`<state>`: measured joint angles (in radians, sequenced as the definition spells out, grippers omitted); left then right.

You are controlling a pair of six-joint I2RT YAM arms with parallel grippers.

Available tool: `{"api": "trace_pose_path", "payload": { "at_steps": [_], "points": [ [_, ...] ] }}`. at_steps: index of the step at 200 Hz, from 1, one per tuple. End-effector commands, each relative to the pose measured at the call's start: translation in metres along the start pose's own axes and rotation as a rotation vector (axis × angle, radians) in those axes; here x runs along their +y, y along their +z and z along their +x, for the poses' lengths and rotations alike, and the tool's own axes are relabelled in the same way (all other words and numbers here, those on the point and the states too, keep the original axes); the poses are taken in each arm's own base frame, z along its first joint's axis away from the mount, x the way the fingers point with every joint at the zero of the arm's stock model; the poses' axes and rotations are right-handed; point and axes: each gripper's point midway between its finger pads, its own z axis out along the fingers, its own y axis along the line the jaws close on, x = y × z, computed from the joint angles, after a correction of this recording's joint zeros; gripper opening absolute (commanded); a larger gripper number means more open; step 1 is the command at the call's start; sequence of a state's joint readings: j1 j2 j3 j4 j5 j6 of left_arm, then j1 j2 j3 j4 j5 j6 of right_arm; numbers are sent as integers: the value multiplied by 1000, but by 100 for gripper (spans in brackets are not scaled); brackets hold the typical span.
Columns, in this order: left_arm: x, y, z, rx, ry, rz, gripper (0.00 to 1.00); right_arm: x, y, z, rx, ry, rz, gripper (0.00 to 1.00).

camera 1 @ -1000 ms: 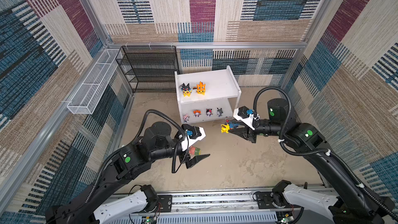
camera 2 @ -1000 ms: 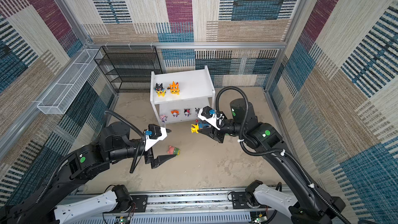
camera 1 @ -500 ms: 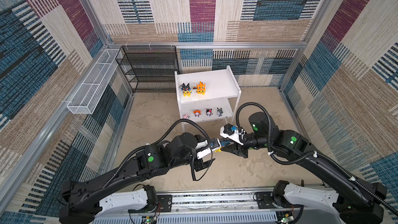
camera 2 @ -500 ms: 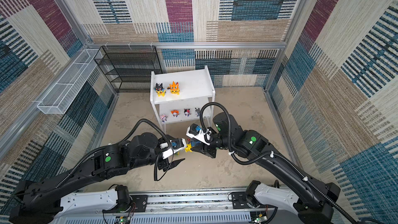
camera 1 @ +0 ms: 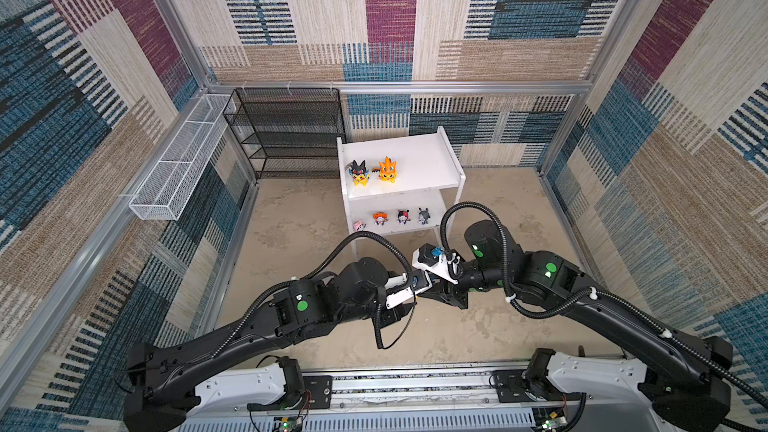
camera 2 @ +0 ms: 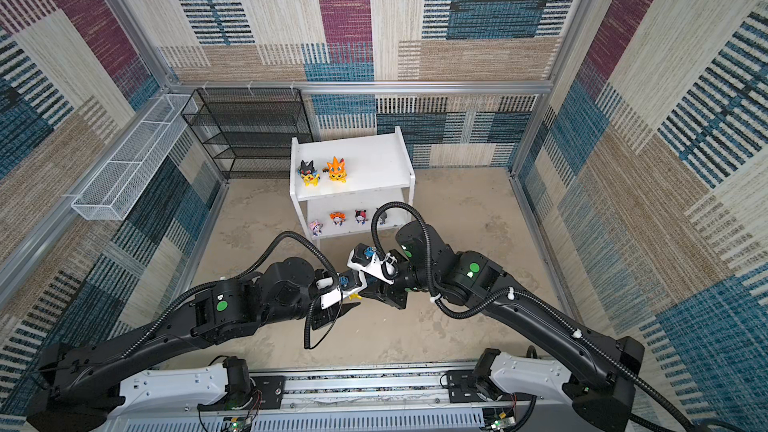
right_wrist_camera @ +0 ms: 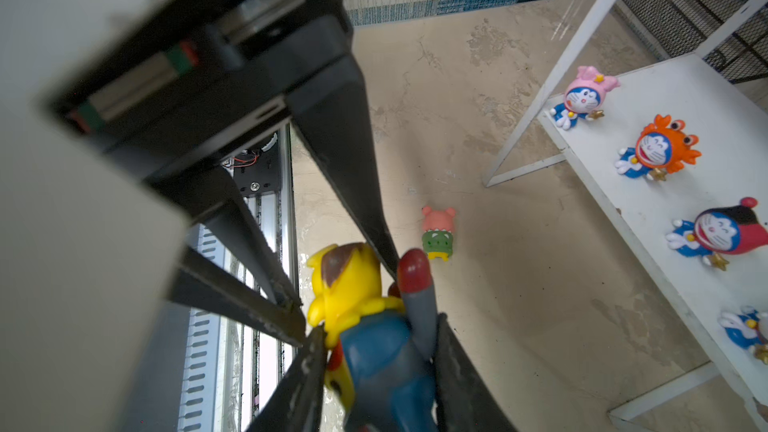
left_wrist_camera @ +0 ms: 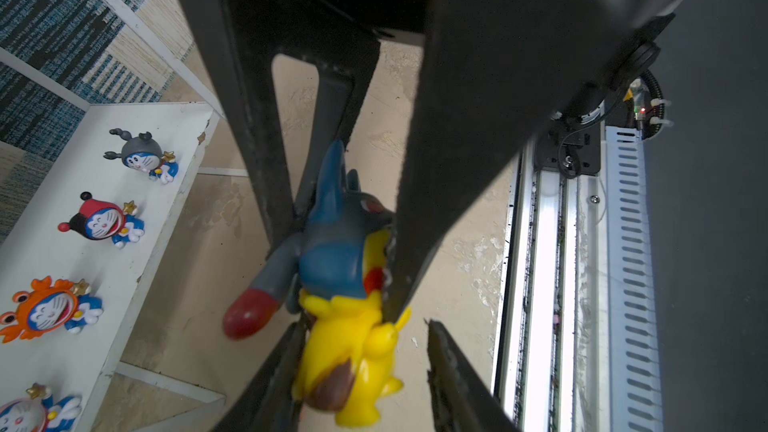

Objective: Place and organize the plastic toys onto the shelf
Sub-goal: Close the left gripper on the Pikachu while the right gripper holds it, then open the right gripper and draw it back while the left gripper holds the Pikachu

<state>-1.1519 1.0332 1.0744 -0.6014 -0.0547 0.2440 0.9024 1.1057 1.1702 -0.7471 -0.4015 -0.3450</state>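
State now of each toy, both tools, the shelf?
Yellow plastic figurine with blue hood: held off the floor.
Right tool: shut on that figurine.
Left tool: open, fingers flanking its yellow body.
Pink-and-green figurine: on floor, off shelf.
Black-hooded yellow figurine: upright, top board.
Orange-hooded yellow figurine: upright beside it.
Four tiny big-headed figurines: row on lower board.
White two-tier shelf: upright, six toys.

Glossy plastic blue-hooded toy, smooth matt white shelf, black metal mesh rack, rough mottled floor
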Motion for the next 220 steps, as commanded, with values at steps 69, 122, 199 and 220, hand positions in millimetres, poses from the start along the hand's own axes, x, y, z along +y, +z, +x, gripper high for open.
{"api": "trace_pose_path", "payload": {
  "at_steps": [69, 122, 199, 220],
  "points": [
    [1, 3, -10, -75, -50, -7, 0, 4, -9, -29, -126, -62, 1, 36],
    [7, -14, -8, -190, -145, -17, 0, 3, -31, -29, -298, -66, 100, 98],
    [1, -57, -4, -439, -210, -8, 0, 24, -48, -67, -625, -21, -52, 99],
    [-1, -70, -6, -508, -208, -7, 0, 32, -43, -75, -670, -14, -144, 99]
  ]
}}
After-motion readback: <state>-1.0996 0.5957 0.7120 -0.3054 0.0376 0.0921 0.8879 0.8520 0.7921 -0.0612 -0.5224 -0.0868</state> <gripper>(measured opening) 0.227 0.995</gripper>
